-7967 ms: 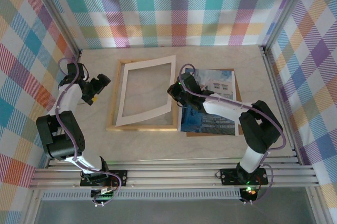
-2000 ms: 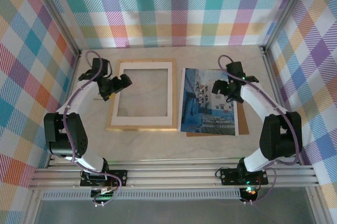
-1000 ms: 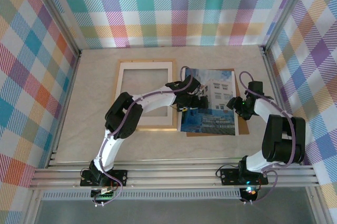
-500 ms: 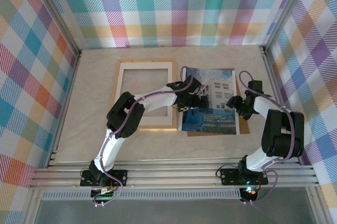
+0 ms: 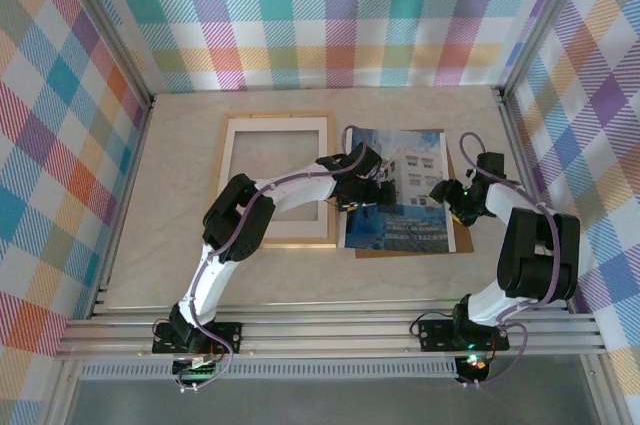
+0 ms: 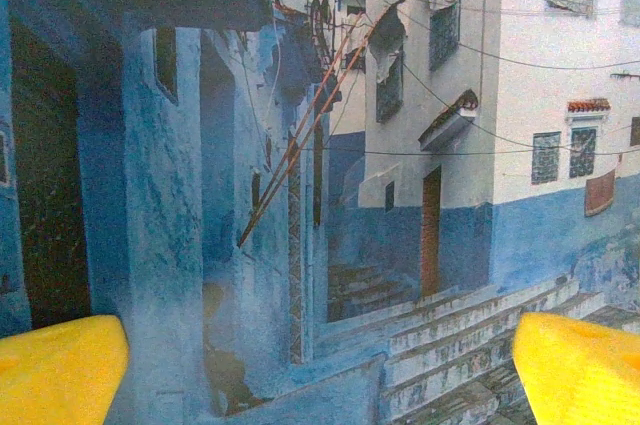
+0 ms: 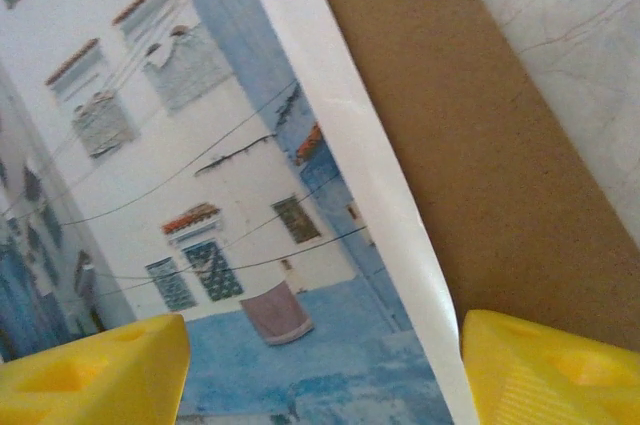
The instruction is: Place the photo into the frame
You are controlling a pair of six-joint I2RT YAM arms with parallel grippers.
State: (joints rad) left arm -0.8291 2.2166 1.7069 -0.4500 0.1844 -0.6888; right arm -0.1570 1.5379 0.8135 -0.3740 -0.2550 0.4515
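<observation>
**A:** Where is the photo?

**B:** The photo (image 5: 400, 195) lies flat and face up on the brown backing board (image 5: 400, 253). The board peeks out past the photo's near and right edges.

**A:** And the frame?

**B:** The frame (image 5: 300, 243) lies flat on the table (image 5: 180, 145), just left of the photo as seen from above. The white mat (image 5: 275, 122) sits inside its wood. I cannot tell whether the photo's left edge touches the frame's rail.

**A:** What about the grippers?

**B:** The left gripper (image 5: 362, 185) hangs low over the photo's left part with its jaws spread wide and nothing between them. Its wrist camera shows the blue alley and steps close under the yellow fingertips (image 6: 60, 370). I cannot tell whether they touch the paper.

**A:** And the other one?

**B:** The right gripper (image 5: 447, 197) is at the photo's right edge. Its jaws stand apart, one fingertip over the print and the other over the board (image 7: 470, 145). The photo's white margin runs between them, and they grip nothing.
</observation>
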